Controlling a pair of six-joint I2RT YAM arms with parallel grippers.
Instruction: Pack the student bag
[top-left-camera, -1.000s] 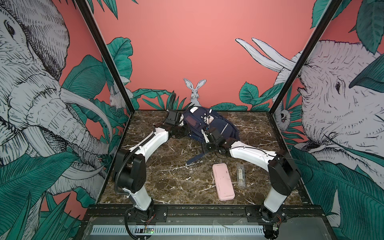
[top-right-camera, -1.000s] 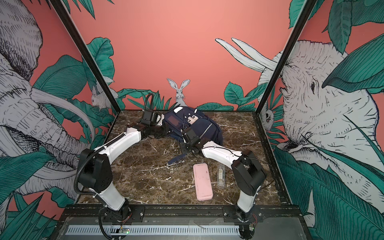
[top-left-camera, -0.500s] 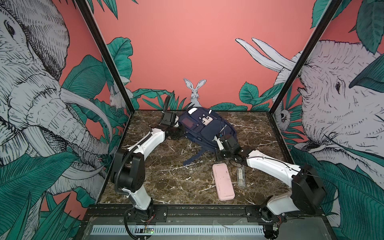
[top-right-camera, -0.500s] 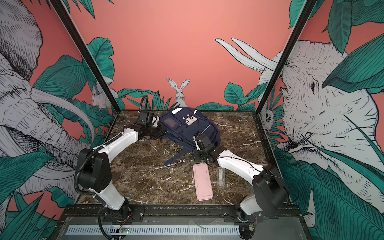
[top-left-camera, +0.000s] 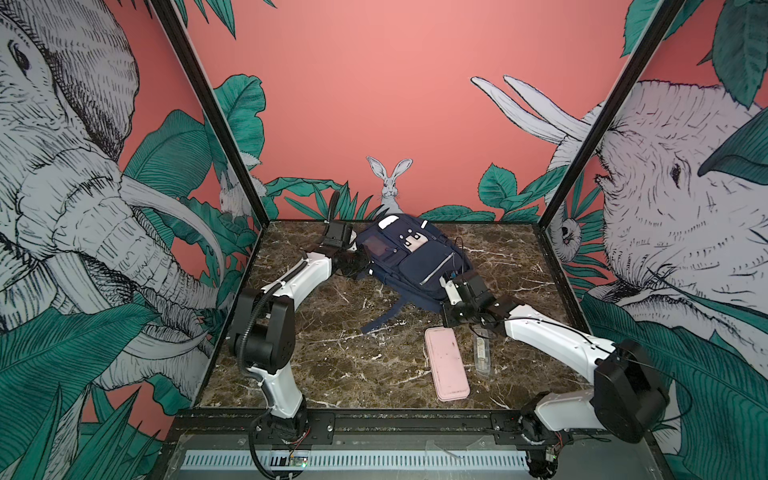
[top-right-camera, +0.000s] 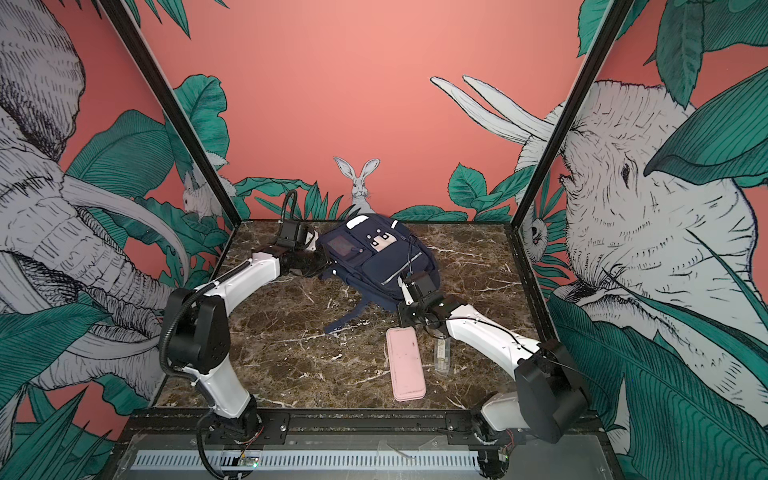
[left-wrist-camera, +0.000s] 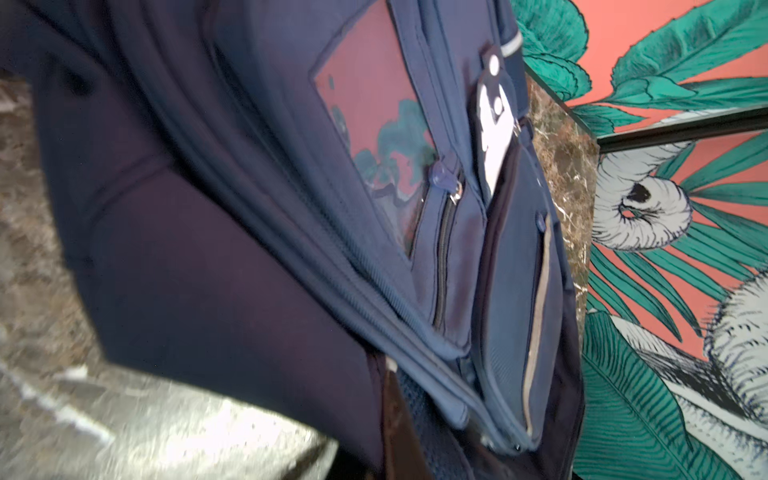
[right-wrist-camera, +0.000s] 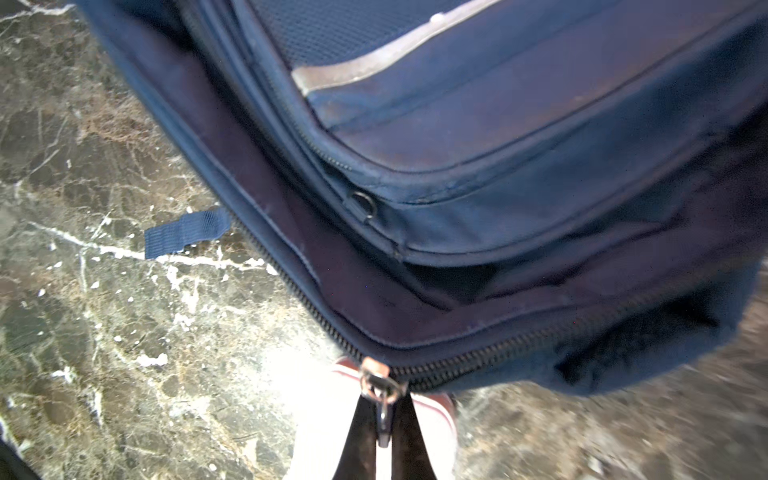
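Observation:
The student bag (top-left-camera: 415, 257) (top-right-camera: 374, 257), a navy backpack with a grey stripe, lies front-up at the back middle of the marble table. My left gripper (top-left-camera: 353, 262) (top-right-camera: 311, 262) is at its left edge, shut on a fold of the bag's fabric. In the left wrist view the bag (left-wrist-camera: 249, 208) fills much of the frame, and a brown finger (left-wrist-camera: 398, 419) presses against the cloth. My right gripper (top-left-camera: 451, 315) (right-wrist-camera: 384, 415) is at the bag's near right corner, shut on the metal zipper pull (right-wrist-camera: 383, 399) of the main zip. The bag's inside is hidden.
A pink pencil case (top-left-camera: 446, 363) (top-right-camera: 405, 365) lies in front of the bag, its far end under my right gripper. A small clear packet (top-left-camera: 482, 353) lies to its right. A navy strap (top-left-camera: 380, 318) trails from the bag toward the table's middle.
My right gripper has drawn toward the front and right along the bag's edge, still holding the zipper pull. The bag has shifted and lies flatter. The left gripper has eased back and left.

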